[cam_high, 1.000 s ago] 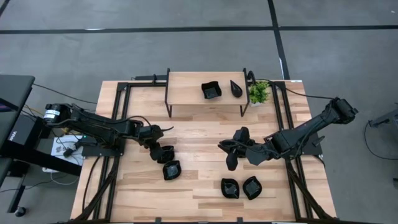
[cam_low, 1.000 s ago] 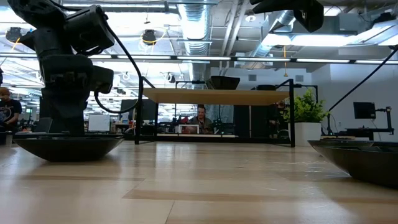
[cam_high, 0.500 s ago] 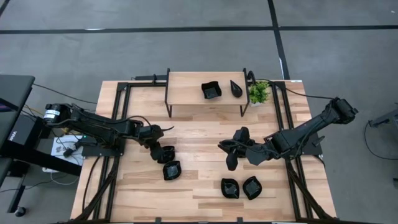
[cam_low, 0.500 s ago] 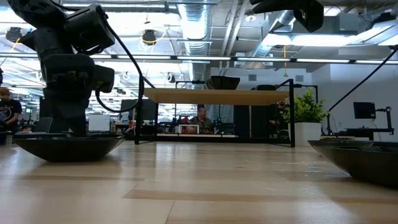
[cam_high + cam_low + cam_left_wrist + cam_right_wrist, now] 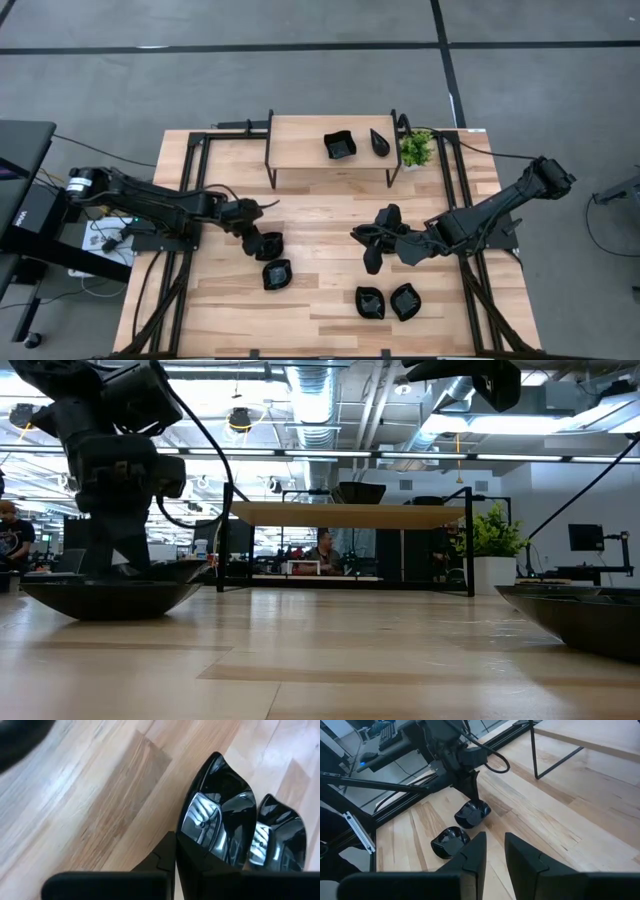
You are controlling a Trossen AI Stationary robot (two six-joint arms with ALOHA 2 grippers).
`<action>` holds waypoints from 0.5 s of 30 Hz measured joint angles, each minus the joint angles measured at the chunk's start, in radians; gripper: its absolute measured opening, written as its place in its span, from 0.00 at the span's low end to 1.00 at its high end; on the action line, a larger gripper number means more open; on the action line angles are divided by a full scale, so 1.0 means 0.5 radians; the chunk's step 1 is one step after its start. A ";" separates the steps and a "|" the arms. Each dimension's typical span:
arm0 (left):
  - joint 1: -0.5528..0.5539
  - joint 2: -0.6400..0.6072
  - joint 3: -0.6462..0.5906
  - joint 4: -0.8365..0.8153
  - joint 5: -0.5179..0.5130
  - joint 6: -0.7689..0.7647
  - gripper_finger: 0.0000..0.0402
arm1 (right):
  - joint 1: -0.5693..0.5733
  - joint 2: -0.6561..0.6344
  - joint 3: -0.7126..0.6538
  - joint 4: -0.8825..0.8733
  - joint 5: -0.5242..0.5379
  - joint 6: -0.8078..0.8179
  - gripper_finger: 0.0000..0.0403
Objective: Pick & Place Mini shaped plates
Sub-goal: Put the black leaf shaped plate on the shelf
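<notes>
Lifted slightly since before, the left claw (image 5: 262, 242) grips a black dish (image 5: 217, 820) by its rim, fingers clamped shut.

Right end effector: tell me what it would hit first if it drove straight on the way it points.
Judging by its wrist view, the right end effector points across bare table toward two black mini plates, one of them gripped by the left end effector. The nearer plate likely comes first, though depth is unclear.
</notes>
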State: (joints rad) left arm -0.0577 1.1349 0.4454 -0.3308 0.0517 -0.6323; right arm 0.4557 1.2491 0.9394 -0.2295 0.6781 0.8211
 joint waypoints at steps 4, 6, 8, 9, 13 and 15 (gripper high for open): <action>0.020 -0.041 0.000 -0.001 0.000 0.000 0.02 | 0.000 0.000 0.000 0.000 0.000 0.000 0.16; 0.030 -0.062 0.000 0.002 -0.005 0.000 0.02 | 0.000 0.000 0.000 0.000 0.000 0.001 0.16; 0.043 -0.086 0.000 0.002 -0.006 0.000 0.02 | 0.000 0.000 0.000 0.000 0.000 0.001 0.16; 0.050 -0.100 0.000 0.000 -0.006 0.000 0.02 | 0.000 0.000 0.000 0.001 0.000 0.001 0.16; 0.082 -0.160 0.001 0.008 -0.005 0.011 0.02 | 0.000 0.000 0.000 0.001 0.000 0.001 0.16; 0.100 -0.203 0.001 0.015 -0.005 0.013 0.02 | 0.000 0.000 0.000 0.002 0.000 0.001 0.16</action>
State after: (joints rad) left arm -0.0076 1.0335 0.4458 -0.3236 0.0493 -0.6258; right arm 0.4558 1.2491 0.9394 -0.2287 0.6781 0.8215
